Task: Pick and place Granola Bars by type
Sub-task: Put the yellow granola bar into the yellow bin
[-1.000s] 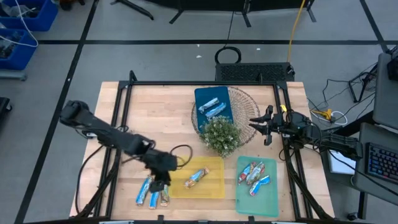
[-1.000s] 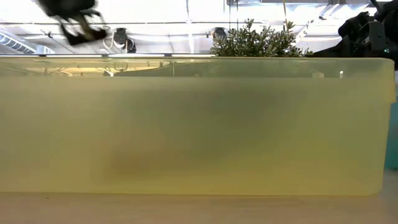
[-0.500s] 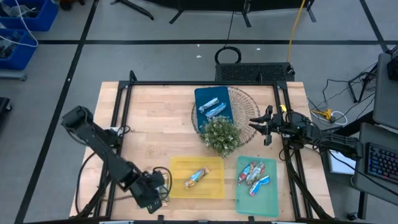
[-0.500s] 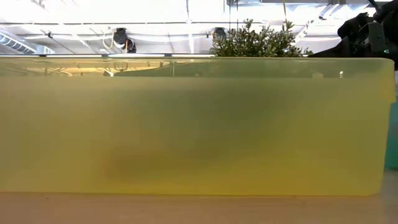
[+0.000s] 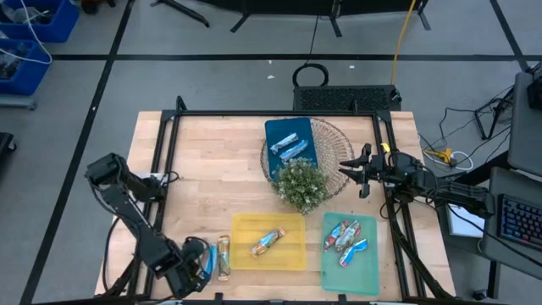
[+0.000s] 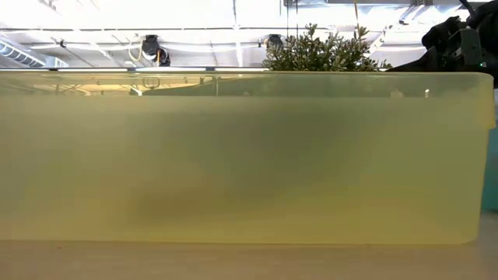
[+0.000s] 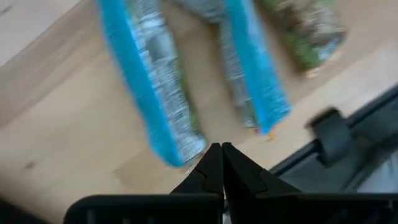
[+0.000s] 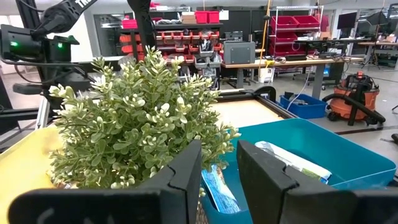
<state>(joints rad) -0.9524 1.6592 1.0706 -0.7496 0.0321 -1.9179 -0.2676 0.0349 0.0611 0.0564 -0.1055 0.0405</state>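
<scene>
Three granola bars lie flat on the wooden table near its near-left corner: two blue-silver ones [image 7: 152, 93] [image 7: 252, 68] and a gold-brown one [image 7: 308, 28]. They show partly in the high view [image 5: 223, 257]. My left gripper [image 7: 221, 148] [image 5: 199, 264] is shut over bare wood between the near ends of the two blue-silver bars. My right gripper [image 8: 219, 163] [image 5: 354, 169] is open and empty at the right side, beside the green plant [image 5: 301, 185]. One bar [image 5: 267, 243] lies in the yellow tray [image 5: 292, 254], several bars [image 5: 345, 237] in the teal tray [image 5: 360, 275], and two bars [image 5: 288, 146] in the blue tray [image 5: 275, 127].
The blue tray rests on a wire basket [image 5: 334, 140] at the far middle, with the plant in front of it. In the low view, the yellow tray's wall [image 6: 249, 155] fills the picture. A black frame rail [image 7: 348, 143] runs along the table's near edge close to my left gripper.
My left gripper has gone down and toward the table's near-left corner, passing over the three loose bars, and has left the low view. The bars lie where they were. My right arm has kept still.
</scene>
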